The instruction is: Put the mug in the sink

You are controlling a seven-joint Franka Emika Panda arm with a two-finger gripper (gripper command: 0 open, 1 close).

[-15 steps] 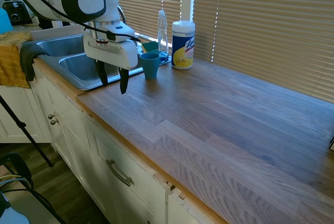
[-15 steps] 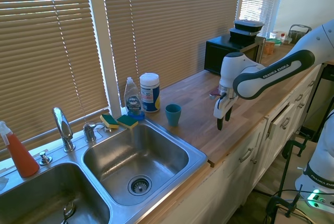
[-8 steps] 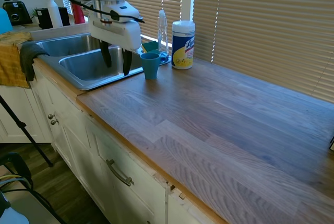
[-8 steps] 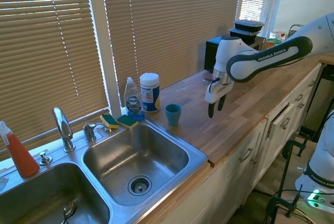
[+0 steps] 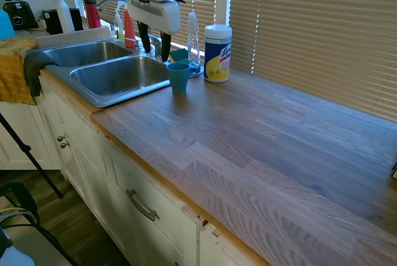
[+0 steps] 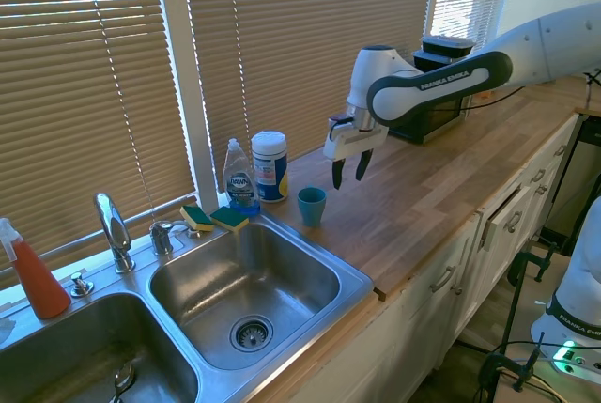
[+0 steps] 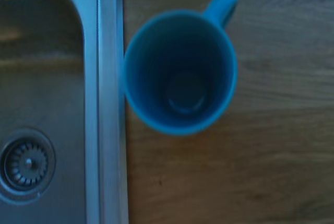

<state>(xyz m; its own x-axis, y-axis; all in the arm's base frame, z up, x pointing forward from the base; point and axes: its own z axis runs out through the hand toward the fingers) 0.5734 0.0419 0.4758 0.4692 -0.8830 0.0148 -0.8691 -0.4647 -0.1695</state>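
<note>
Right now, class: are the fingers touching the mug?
Apart. The second exterior view shows the fingers hanging above the mug, with bare countertop visible between.

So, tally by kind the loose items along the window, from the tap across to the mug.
sponges: 2
dish soap bottle: 1
wipes canister: 1
mug: 1
Total: 5

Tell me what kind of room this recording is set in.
Most likely a home kitchen: a double-bowl steel sink with a chrome tap set in a wooden counter, dish soap and sponges behind it, and a microwave further along.
</note>
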